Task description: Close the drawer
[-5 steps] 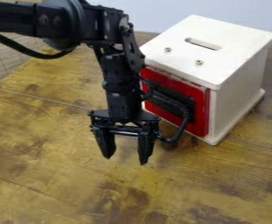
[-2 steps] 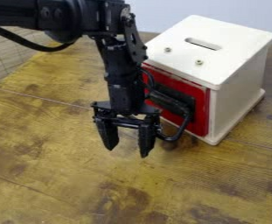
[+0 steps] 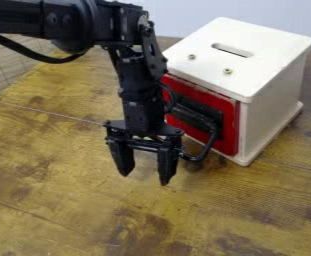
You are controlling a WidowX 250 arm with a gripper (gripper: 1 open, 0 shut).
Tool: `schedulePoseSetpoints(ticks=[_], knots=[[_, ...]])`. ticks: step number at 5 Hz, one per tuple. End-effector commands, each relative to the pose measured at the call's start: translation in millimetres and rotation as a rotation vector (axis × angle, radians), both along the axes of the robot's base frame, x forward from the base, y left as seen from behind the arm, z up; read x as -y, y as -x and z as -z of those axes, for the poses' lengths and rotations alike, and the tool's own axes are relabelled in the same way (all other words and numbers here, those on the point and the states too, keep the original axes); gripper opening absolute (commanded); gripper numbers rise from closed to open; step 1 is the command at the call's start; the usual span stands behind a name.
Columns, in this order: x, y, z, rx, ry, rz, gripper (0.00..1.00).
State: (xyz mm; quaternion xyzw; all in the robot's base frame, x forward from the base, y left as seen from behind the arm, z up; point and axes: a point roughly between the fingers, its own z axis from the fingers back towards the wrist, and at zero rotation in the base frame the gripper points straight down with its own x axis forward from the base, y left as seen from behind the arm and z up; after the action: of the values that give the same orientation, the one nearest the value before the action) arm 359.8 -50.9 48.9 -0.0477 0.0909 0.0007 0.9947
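The drawer [image 3: 206,107] has a red front with a black central panel and sits in a cream-white box [image 3: 251,75] at the right. It looks pulled out slightly. Its black loop handle [image 3: 206,140] juts toward the front left. My gripper [image 3: 143,167] hangs open just left of the handle, fingers pointing down at the table, nothing between them. The right finger [image 3: 166,168] is close beside the handle loop; contact cannot be made out. The black arm [image 3: 134,70] covers part of the drawer's left side.
The box top carries a slot [image 3: 231,48] and two small studs. A worn wooden table [image 3: 64,200] spreads to the left and front. Netting [image 3: 0,70] hangs at the far left edge.
The arm has shifted slightly to the right and a little upward over the second, bringing the open gripper nearer the handle. The drawer has not visibly moved.
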Motion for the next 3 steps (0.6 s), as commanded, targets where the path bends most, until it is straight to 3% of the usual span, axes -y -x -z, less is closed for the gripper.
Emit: schedulePoseSetpoints(ticks=[1,3], knots=[[12.1,-5.6,-36.6,0.103,0.007,0.055,1.00],[0.3,-1.0,-54.1,0.113,0.007,0.150,1.00]])
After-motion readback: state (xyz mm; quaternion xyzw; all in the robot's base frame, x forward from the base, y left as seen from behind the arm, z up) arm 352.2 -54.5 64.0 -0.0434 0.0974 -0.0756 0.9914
